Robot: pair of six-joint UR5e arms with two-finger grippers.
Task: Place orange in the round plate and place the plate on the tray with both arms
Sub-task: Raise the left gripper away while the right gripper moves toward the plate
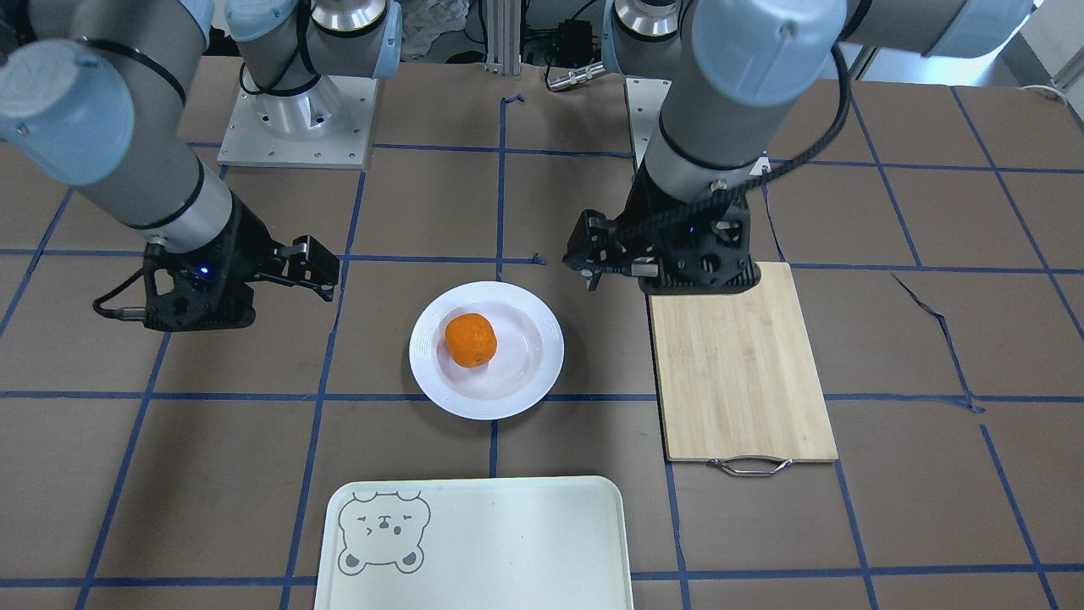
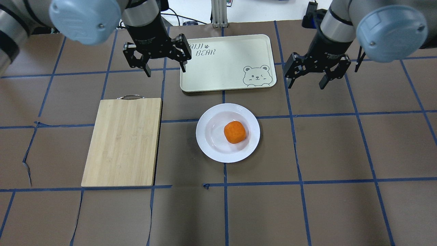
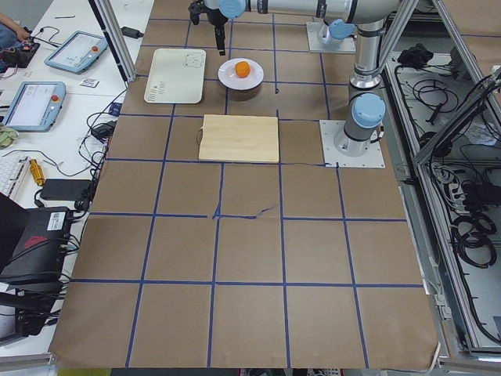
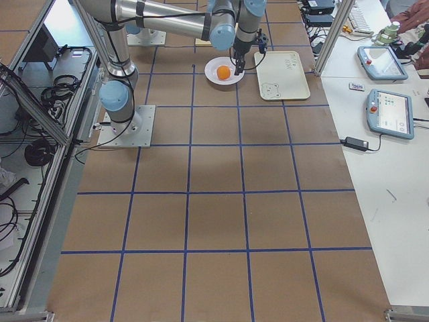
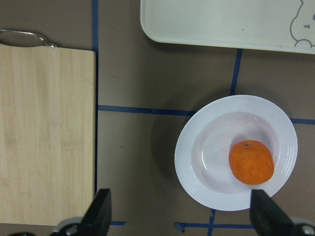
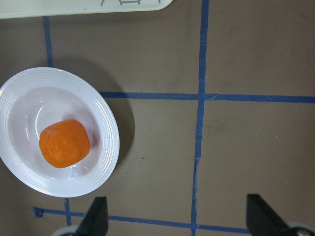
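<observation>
The orange (image 2: pixel 235 132) lies inside the white round plate (image 2: pixel 205 136) at the table's middle, a little off centre. The cream tray (image 2: pixel 222 68) with the bear face sits empty just beyond the plate. My left gripper (image 2: pixel 165 70) hangs open and empty above the table by the tray's left end, apart from the plate. My right gripper (image 2: pixel 305 85) hangs open and empty off the tray's right end. In the left wrist view the orange (image 5: pixel 251 162) and plate (image 5: pixel 187 162) lie right of centre. In the right wrist view the orange (image 6: pixel 64 143) and plate (image 6: pixel 106 142) lie at the left.
A bamboo cutting board (image 2: pixel 123 140) with a metal handle lies left of the plate, near my left gripper. Brown paper with blue tape lines covers the table. Both arm bases (image 1: pixel 296 127) stand at the robot's edge.
</observation>
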